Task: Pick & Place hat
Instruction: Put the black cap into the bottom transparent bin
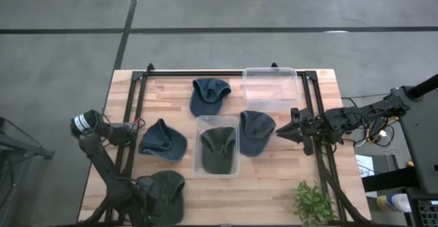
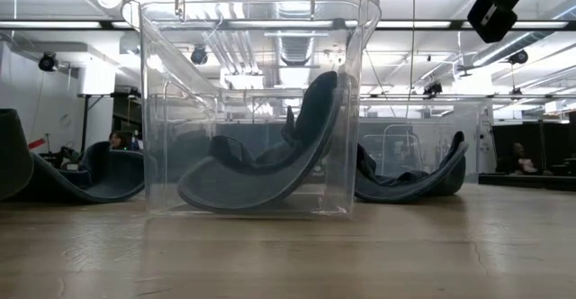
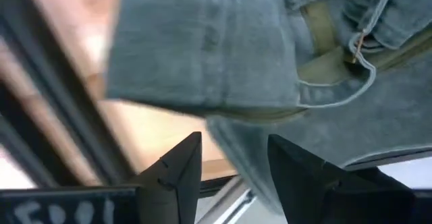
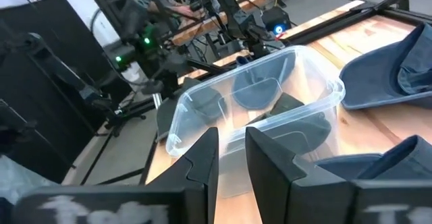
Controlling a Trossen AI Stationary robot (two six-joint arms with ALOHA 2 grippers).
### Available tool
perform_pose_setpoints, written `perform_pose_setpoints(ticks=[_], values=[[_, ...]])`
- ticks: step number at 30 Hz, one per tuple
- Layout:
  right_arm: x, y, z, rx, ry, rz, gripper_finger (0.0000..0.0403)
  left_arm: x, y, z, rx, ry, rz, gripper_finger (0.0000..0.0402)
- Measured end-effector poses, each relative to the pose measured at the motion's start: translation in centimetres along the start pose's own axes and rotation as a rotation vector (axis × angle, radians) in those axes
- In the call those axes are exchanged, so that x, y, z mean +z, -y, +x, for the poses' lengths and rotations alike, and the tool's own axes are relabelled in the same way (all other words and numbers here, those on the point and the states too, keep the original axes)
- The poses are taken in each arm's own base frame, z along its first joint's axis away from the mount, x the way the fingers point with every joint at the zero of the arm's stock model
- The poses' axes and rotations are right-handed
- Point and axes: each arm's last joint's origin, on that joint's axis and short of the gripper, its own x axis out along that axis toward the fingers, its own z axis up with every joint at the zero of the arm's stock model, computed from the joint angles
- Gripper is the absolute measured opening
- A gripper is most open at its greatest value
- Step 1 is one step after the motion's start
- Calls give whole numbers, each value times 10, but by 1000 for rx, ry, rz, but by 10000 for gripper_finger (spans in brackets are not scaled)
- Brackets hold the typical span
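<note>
1. On a wooden table (image 1: 267,179) seen from above, five caps lie among two clear plastic bins, with a dark metal frame (image 1: 226,72) running around the table edges.
2. A clear bin (image 1: 217,146) sits in the middle of the table and holds a dark olive cap (image 1: 217,148). From table height this cap (image 2: 270,159) leans curled against the bin wall (image 2: 355,110).
3. A second clear bin (image 1: 270,89) stands at the far side of the table, toward the right.
4. A dark blue cap (image 1: 209,95) lies just beyond the middle bin, beside the far bin.
5. Another blue cap (image 1: 256,131) lies touching the right side of the middle bin.
6. A third blue cap (image 1: 163,139) lies left of the middle bin, a little apart from it.
7. A dark green cap (image 1: 164,194) sits at the near left corner, partly over the table edge.
8. The left gripper (image 1: 130,132) sits low over the dark green cap at the near left corner. In its wrist camera, its fingers (image 3: 177,173) are spread apart with nothing between them, and denim cloth (image 3: 223,48) fills the view just ahead.
9. The right gripper (image 1: 284,132) hovers just beside the blue cap on the right of the middle bin. Its fingers (image 4: 202,158) stand slightly apart and hold nothing; its camera looks across at the middle bin (image 4: 250,109).
10. A small green plant (image 1: 313,203) stands at the near right corner.
</note>
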Motion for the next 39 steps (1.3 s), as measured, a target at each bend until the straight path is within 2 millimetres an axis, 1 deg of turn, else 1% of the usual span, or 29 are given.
perform_pose_setpoints(ticks=[6,10,14,16,19,24,25,33,36,39], values=[[1,0,-3,21,2,38,73,7,1,24,-75,-59,8,162],[1,0,-3,21,2,50,67,13,1,32,-95,-46,30,162],[1,0,-3,21,2,52,64,15,0,34,-125,-14,73,160],[1,0,-3,22,5,52,64,16,0,35,-128,-12,85,149],[1,-1,-3,24,7,53,63,17,0,36,-136,-4,88,112],[1,-1,-3,24,8,53,63,16,2,35,-193,22,106,24],[1,-1,-3,24,8,53,63,15,3,34,-207,22,107,15],[2,-1,-3,24,10,53,63,15,4,31,-241,30,120,7],[2,-1,-3,24,10,55,63,15,3,22,-262,28,142,7],[2,-1,-3,23,11,78,63,13,-3,6,-264,24,164,7]])
